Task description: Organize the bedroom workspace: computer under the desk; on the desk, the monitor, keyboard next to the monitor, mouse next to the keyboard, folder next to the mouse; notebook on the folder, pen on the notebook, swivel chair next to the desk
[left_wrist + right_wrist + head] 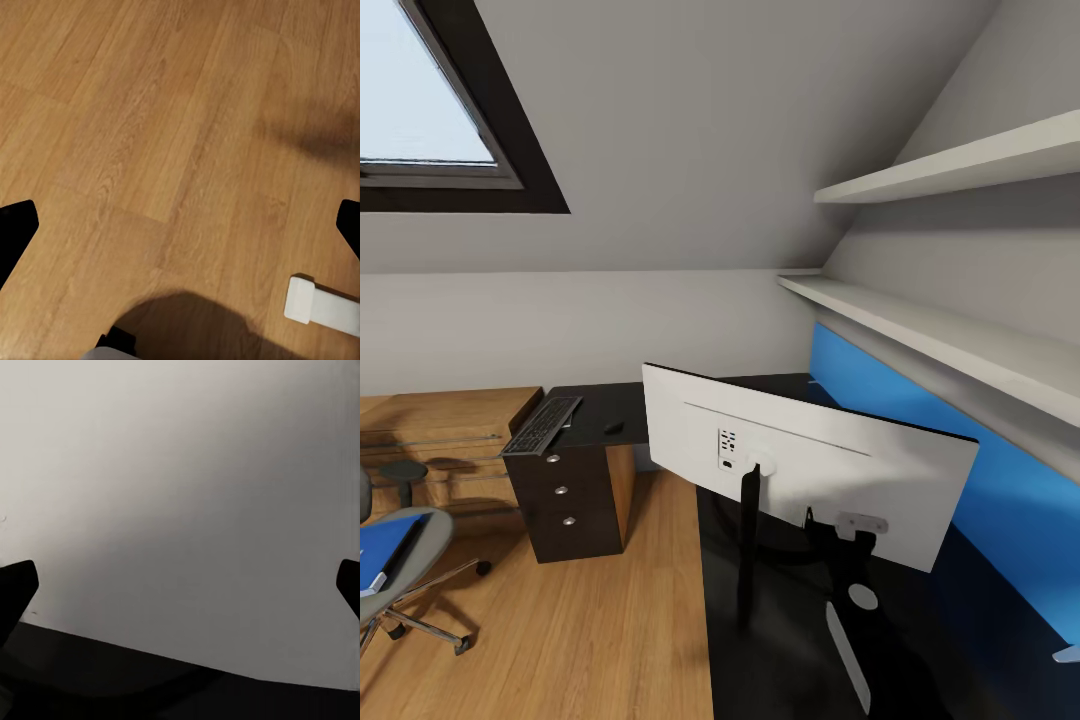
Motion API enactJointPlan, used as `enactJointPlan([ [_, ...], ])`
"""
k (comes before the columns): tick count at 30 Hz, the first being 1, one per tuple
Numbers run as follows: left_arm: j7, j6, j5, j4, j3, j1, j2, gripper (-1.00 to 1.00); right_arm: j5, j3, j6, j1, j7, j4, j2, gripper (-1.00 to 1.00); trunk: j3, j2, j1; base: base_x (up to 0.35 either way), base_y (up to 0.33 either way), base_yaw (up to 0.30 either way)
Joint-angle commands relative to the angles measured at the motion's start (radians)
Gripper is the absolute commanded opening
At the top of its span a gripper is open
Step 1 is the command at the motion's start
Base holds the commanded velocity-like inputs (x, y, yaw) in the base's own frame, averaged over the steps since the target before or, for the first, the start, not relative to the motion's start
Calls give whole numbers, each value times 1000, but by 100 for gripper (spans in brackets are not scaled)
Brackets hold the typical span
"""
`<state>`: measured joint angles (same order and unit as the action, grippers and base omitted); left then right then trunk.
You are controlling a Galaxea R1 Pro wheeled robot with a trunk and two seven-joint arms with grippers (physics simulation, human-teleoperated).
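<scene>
Standing on the black table (780, 640) with its white back toward the camera, the monitor (810, 460) tilts a little on its dark stand, in front of the blue back panel (920, 420). Farther along the table's other wing, the keyboard (542, 424) lies at the outer edge above the dark drawers (565, 505), partly overhanging the side. The mouse (614, 427) sits near it, apart from it, between keyboard and monitor. At the head view's lower left the swivel chair (410, 560) stands on the wood floor (610, 620), well away from the table, with the blue folder (385, 555) lying on its seat. Two pale shelves (950, 340) run along the wall above the table.

The left gripper (180, 225) is spread wide, its dark fingertips at the picture's edges, over bare floor with nothing between them. The right gripper (180, 585) is likewise spread and holds nothing, facing a pale flat surface that I cannot identify for certain.
</scene>
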<state>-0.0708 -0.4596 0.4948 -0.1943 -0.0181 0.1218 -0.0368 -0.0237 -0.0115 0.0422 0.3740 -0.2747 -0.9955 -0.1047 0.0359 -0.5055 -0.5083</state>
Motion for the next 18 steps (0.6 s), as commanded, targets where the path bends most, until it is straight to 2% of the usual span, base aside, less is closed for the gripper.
enactJointPlan([
  [1, -7, -2, 7, 1, -2, 1, 0, 100, -2, 2, 2, 1, -6, 2, 4, 100, 2, -2, 0, 0, 0, 0],
  [9, -7, -2, 8, 1, -2, 1, 0, 100, -1, 23, 3, 12, -7, 47, 34, 100, 2, -2, 0, 0, 0, 0],
  [18, -7, -2, 8, 1, -2, 1, 0, 100, -1, 40, 8, 73, -7, 122, 53, 100, 2, -2, 0, 0, 0, 0],
])
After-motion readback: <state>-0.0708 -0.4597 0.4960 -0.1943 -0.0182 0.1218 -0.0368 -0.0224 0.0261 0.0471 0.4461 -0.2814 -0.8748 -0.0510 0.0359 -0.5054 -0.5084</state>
